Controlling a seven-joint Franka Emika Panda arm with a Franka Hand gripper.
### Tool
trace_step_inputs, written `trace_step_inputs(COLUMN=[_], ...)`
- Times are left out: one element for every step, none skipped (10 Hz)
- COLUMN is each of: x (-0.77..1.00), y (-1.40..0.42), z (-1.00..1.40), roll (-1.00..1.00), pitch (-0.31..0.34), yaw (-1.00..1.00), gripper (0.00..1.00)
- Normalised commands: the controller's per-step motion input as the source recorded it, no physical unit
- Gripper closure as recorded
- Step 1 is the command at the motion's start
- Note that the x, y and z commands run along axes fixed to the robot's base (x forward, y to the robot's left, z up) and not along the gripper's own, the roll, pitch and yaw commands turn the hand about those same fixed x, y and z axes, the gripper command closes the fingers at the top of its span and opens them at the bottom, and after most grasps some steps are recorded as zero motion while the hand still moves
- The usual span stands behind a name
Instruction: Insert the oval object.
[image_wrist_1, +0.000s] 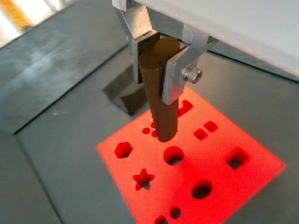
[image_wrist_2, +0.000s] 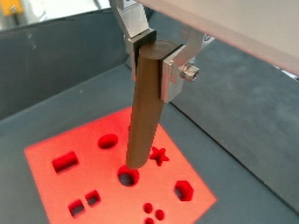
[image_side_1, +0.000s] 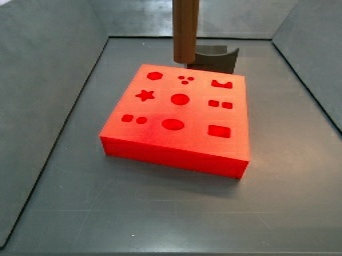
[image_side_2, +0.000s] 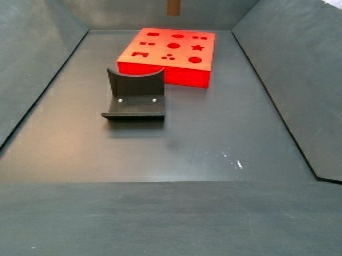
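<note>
My gripper (image_wrist_1: 158, 66) is shut on the top of the oval object (image_wrist_1: 162, 109), a long smooth brown peg that hangs upright between the silver fingers; both wrist views show this grip (image_wrist_2: 156, 66). The peg (image_wrist_2: 142, 122) hangs over the flat red block (image_wrist_2: 70, 140), with its lower end close to a round hole (image_wrist_2: 126, 178). In a side view the peg (image_side_1: 187, 30) comes down from above the frame over the far edge of the red block (image_side_1: 181, 140); the gripper itself is out of that view. The red block (image_side_2: 167, 60) has several shaped holes.
The dark fixture (image_side_2: 134, 97) stands on the grey floor beside the red block; it also shows in a side view (image_side_1: 217, 57) and a wrist view (image_wrist_1: 122, 94). Grey walls (image_side_1: 54, 120) enclose the floor.
</note>
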Motion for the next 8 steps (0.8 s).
trace_step_inputs(x=[0.01,0.02,0.02,0.08,0.17,0.01,0.0,0.0], y=[-0.2,-0.17,-0.16,-0.11,-0.06,0.0,-0.03,-0.18], z=[0.29,0.31,0.28,0.07,-0.15,0.0,0.0,-0.07], roll=[-0.48,-0.5,-0.5,-0.48,-0.17,0.0,0.0,-0.01], pitch=[0.0,0.0,-0.001,-0.001,0.103,0.004,0.0,0.0], yaw=[-0.5,-0.49,-0.49,-0.46,-0.14,-0.01,0.0,-0.01], gripper=[1.0,1.0,1.0,1.0,1.0,1.0,1.0,1.0])
